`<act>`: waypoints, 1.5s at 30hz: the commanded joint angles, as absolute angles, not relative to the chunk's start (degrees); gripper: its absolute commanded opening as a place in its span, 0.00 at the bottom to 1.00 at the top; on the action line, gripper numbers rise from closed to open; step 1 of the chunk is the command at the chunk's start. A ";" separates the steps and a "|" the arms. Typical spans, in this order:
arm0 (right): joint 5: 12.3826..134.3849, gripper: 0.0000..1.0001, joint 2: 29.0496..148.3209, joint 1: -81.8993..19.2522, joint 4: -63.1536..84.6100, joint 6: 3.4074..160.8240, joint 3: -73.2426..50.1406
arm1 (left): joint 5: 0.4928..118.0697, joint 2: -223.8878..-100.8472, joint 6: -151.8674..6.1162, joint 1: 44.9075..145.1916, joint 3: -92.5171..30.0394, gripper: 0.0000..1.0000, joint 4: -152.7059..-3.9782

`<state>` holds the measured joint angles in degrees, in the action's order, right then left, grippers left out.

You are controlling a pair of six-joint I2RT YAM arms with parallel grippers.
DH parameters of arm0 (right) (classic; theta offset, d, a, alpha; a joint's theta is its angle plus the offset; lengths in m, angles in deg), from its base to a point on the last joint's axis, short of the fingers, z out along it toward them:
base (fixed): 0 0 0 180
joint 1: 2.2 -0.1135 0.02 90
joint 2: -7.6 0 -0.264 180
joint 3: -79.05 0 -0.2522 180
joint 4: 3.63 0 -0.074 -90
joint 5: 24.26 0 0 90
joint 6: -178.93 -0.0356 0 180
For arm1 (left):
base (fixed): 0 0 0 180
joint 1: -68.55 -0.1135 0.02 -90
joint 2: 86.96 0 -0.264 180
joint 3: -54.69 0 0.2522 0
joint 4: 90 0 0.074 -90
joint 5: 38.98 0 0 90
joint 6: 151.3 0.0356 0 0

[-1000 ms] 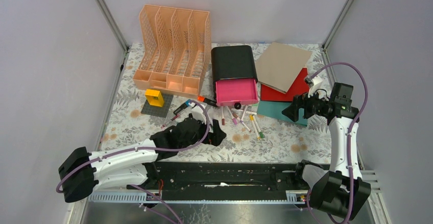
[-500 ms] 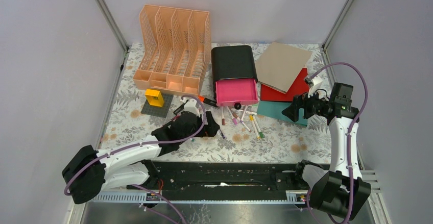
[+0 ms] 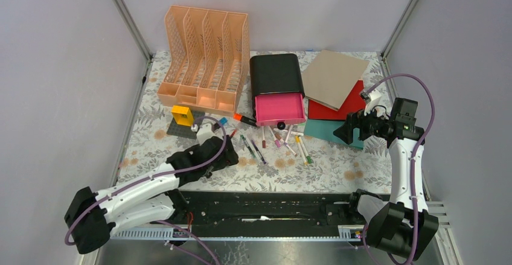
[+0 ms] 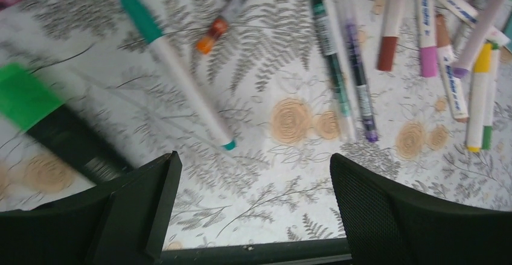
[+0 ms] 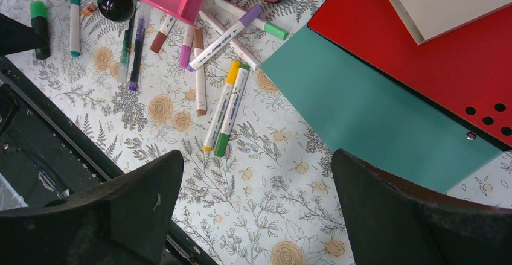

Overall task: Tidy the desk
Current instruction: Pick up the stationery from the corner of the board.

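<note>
From above, the desk (image 3: 338,169), a flat tabletop under a pale cloth printed with grey ferns and tan flowers, carries everything. At its far left corner stands an orange slotted plastic file rack (image 3: 204,60). Beside it, at the middle of the far edge, a black drawer box (image 3: 276,75) has its pink drawer (image 3: 279,108) pulled out. Toward the far right corner a tan cardboard sheet (image 3: 335,76) lies on a red folder (image 3: 344,107), which overlaps a teal folder (image 3: 320,130). Near the left edge a yellow block (image 3: 182,115) sits on a dark grey baseplate (image 3: 180,130). Loose markers (image 3: 284,141) lie scattered in front of the drawer. The left gripper (image 3: 228,155) is low over the cloth towards the near edge, and the right gripper (image 3: 342,130) hovers at the teal folder near the right edge.

In the left wrist view, the left gripper (image 4: 253,156) has its jaws spread wide with nothing between them, above bare cloth of the desk (image 4: 265,198). Ahead lie a white marker with a green cap (image 4: 175,72), an orange-tipped marker (image 4: 226,14) and 2 thin pens side by side, a green pen (image 4: 329,54) and a purple pen (image 4: 357,72). A black marker with a green cap (image 4: 54,126) is blurred.

In the right wrist view, the right gripper (image 5: 258,153) is equally wide apart and empty over the desk (image 5: 253,217). A yellow-capped marker (image 5: 222,105) and a green-capped marker (image 5: 232,111) lie touching, and the teal folder (image 5: 374,114) and red folder (image 5: 447,66) are alongside.
</note>
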<state>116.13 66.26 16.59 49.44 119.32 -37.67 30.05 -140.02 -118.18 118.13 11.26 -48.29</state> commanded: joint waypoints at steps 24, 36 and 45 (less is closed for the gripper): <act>116.54 1.00 65.09 16.43 48.56 120.15 -37.88 | 18.90 -144.97 -134.96 108.03 13.48 0.70 -36.04; 116.67 1.00 64.64 16.44 48.54 120.24 -37.95 | 23.00 -150.69 -132.25 103.37 15.36 0.62 -41.15; 117.19 1.00 64.39 16.44 48.60 120.27 -37.83 | 24.45 -151.36 -130.65 102.99 15.14 0.46 -41.34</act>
<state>116.18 65.47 16.59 49.44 119.54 -37.80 20.10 -150.07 -130.83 103.25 14.19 -39.14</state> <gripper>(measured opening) 0.994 0.474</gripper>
